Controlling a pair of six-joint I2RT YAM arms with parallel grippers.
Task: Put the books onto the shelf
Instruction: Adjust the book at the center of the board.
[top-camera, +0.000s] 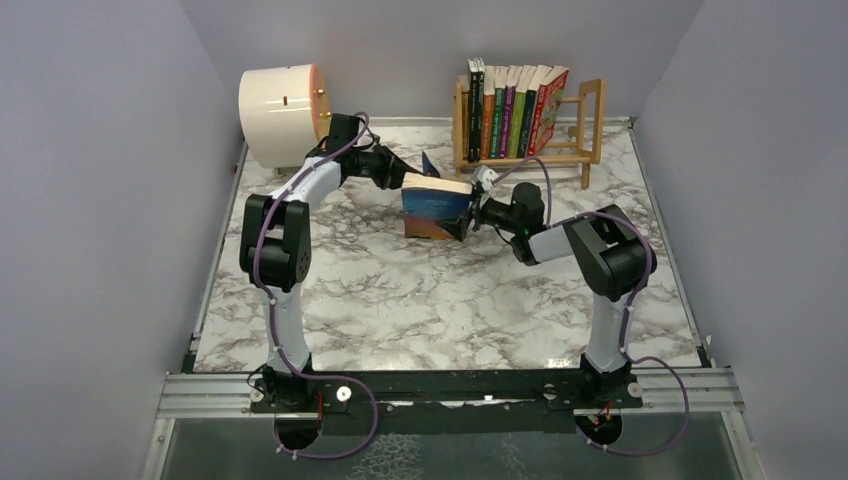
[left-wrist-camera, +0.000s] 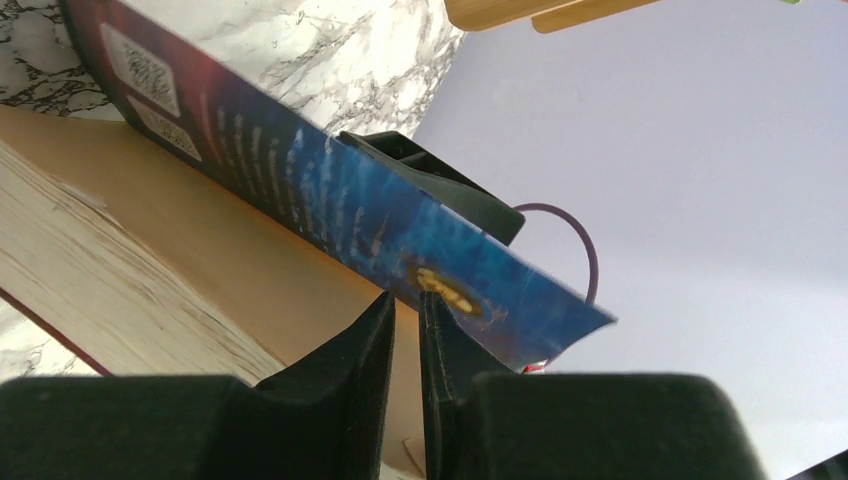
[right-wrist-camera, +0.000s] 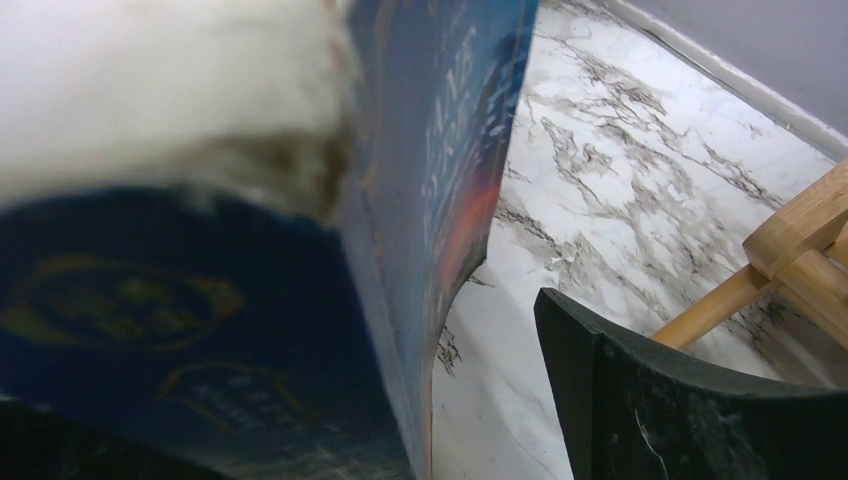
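**Object of the task.** The blue book (top-camera: 437, 208) was found near the middle of the marble table (top-camera: 400, 300), between the two arms. Its pale page edge was turned upward and one cover was fanned away from the page block. Whether its lower edge touched the marble could not be told. The shelf (top-camera: 590, 120) stood at about 1 o'clock from it, well apart. The shelved books (top-camera: 515, 110) were packed toward its 9 o'clock end and leaned toward 1 o'clock. Bare rail was seen only at the 3 o'clock end.

**Grippers.** The left gripper (top-camera: 398, 180) was at the book's 10 o'clock side. In the left wrist view its jaws were shut between the loose blue cover and the page block, with nothing seen in them. The right gripper (top-camera: 470, 213) was at the 3 o'clock side with its jaws spread. In the right wrist view one finger (right-wrist-camera: 650, 400) stood apart from the spine, and no grip was seen.

**Risks.**
- The book was judged to be held by one thin cover only, so the cover could bend, crease or slip out and the page block could swing or drop.
- A re-grip by the right gripper could catch only the bowed cover.
- The leaning row could narrow the free slot, so the book could jam against the end frame.

**Surroundings.** A cream cylinder (top-camera: 280, 115) stood at 10 o'clock, beside the left arm.
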